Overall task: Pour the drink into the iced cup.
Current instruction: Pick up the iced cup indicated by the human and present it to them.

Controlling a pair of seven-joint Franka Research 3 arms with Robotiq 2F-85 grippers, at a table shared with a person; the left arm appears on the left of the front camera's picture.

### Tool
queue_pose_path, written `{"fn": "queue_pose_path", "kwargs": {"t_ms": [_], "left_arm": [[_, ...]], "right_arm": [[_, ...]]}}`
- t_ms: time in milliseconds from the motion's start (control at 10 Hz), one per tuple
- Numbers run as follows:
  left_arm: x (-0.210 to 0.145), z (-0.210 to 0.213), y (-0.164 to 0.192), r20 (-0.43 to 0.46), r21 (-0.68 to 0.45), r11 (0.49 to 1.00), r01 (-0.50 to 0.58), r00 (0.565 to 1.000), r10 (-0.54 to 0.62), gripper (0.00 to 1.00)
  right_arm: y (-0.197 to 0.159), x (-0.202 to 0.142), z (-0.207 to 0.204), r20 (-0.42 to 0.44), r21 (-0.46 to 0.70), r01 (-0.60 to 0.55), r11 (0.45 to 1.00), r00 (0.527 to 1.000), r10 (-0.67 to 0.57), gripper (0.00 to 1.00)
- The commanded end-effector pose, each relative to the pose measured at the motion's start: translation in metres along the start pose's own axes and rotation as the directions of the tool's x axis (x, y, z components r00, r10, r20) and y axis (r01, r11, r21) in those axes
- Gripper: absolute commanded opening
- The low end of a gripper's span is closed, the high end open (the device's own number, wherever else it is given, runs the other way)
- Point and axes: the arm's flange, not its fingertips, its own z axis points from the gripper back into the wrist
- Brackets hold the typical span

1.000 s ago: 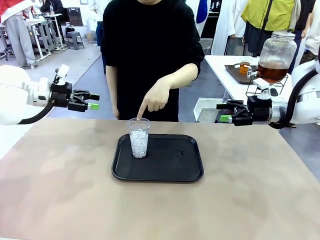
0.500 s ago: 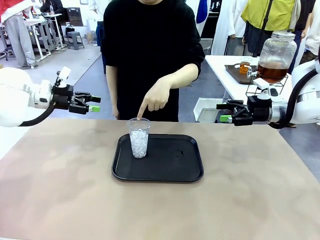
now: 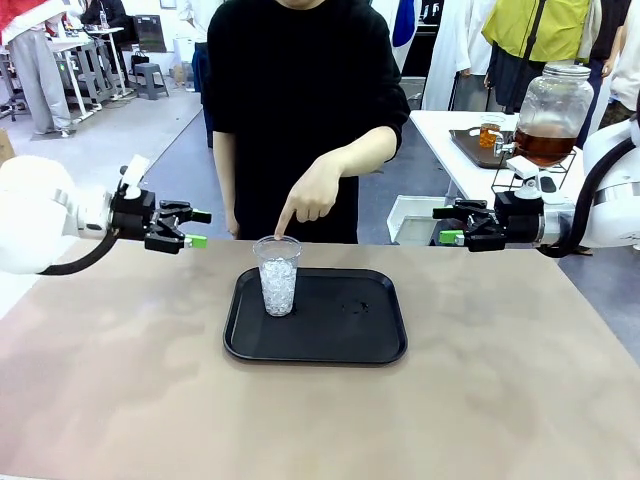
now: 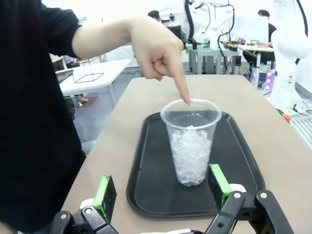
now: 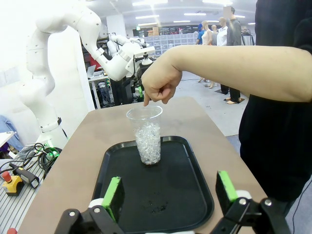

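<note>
The drink (image 3: 545, 146) is a clear amber-brown layer low in the big glass dispenser jar (image 3: 552, 105), which stands on a wire stand on a side table behind the right arm, well apart from the iced cup (image 3: 278, 277). That cup is clear plastic and upright, about two-thirds full of white ice, on the left part of a black tray (image 3: 330, 352) on the tan table (image 3: 120, 390). The person's hand (image 3: 312, 195) points down at it, one finger out and the rest curled. The left gripper (image 3: 199, 229) and the right gripper (image 3: 444, 225) hang on either side above the table, jaws wide, gripping nothing. The front view takes in the jar; the left wrist view puts the fingertip right at the cup's rim; the right wrist view gives dark specks on the tray's floor
</note>
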Motion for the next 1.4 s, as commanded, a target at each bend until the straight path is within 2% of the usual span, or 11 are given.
{"fn": "queue_pose_path", "kwargs": {"t_ms": [0, 400, 1300], "left_arm": [[-0.008, -0.008, -0.013, 0.045, -0.009, 0.999, 0.051, 0.998, -0.051, 1.0], [-0.025, -0.033, -0.027, 0.081, -0.053, 0.999, -0.004, 0.997, 0.008, 1.0], [-0.056, -0.082, -0.022, 0.036, -0.093, 0.995, -0.041, 0.998, 0.045, 1.0]], "right_arm": [[0.001, 0.002, 0.002, 0.007, 0.008, 0.013, 1.0, 1.0, -0.013, 1.0], [0.001, 0.002, 0.002, 0.007, 0.008, 0.013, 1.0, 1.0, -0.013, 1.0], [0.001, 0.002, 0.002, 0.007, 0.008, 0.013, 1.0, 1.0, -0.013, 1.0]]}}
